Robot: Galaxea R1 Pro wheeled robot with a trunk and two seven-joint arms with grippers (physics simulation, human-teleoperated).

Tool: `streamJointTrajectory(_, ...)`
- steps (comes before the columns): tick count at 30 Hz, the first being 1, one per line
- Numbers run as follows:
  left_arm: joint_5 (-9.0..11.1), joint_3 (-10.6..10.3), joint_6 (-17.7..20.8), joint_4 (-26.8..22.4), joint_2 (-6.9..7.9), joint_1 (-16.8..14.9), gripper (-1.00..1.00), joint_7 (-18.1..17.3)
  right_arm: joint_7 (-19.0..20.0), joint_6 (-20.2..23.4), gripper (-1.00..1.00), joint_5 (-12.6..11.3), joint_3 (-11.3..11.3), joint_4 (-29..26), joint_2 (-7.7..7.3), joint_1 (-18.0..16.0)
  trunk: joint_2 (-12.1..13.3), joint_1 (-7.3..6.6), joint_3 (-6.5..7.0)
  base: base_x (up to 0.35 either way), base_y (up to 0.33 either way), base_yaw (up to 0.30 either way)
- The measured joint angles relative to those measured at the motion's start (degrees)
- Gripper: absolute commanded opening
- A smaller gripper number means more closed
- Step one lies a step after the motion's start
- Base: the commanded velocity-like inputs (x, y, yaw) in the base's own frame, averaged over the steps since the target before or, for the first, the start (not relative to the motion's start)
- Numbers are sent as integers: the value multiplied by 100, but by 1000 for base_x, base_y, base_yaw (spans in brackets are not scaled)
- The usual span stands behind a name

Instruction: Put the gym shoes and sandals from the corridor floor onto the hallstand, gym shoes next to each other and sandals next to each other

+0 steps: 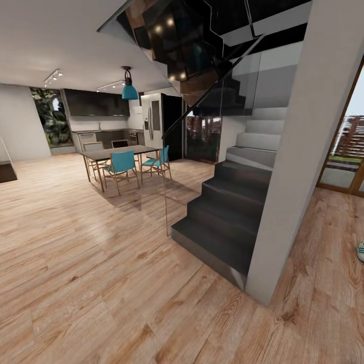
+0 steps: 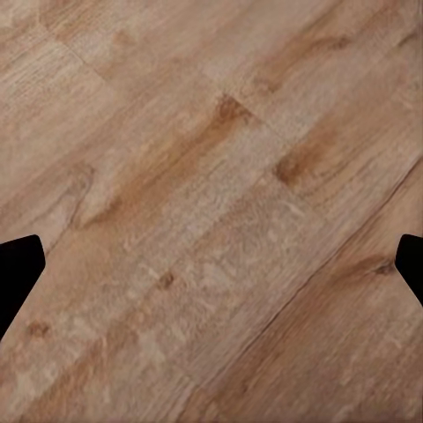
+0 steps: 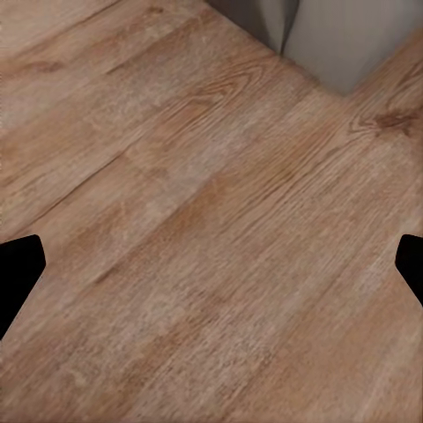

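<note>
One gym shoe (image 1: 361,251) peeks in at the right edge of the head view, white with a green stripe, lying on the corridor floor (image 1: 323,313) past the grey pillar. The sandals and the hallstand are out of view. My left gripper (image 2: 211,264) is open over bare wood planks, its dark fingertips (image 2: 18,273) far apart at the picture's sides. My right gripper (image 3: 211,269) is open too, above the planks near the foot of the grey pillar (image 3: 352,44). Nothing is held.
A dark staircase (image 1: 227,212) with a glass panel rises in the middle, with a grey pillar (image 1: 298,167) to its right. A dining table with teal chairs (image 1: 124,164) and a kitchen stand at the back left. A glass door (image 1: 349,151) is at the right.
</note>
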Motion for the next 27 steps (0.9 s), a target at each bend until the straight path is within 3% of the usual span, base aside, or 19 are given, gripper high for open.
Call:
streamJointTrajectory(8,-3,-6,-4,15,6,20,100,7,-6,2,100,-4,-11,-32,7,0,0,0,0,0,0,-22)
streamJointTrajectory(18,17,14,-210,20,52,30,100,73,-12,5,100,-6,-15,-31,8,1,0,0,0,0,0,-240)
streamJointTrajectory(27,-16,-19,-400,22,16,37,100,583,-8,5,100,-6,-15,-2,8,1,0,0,0,0,0,-285)
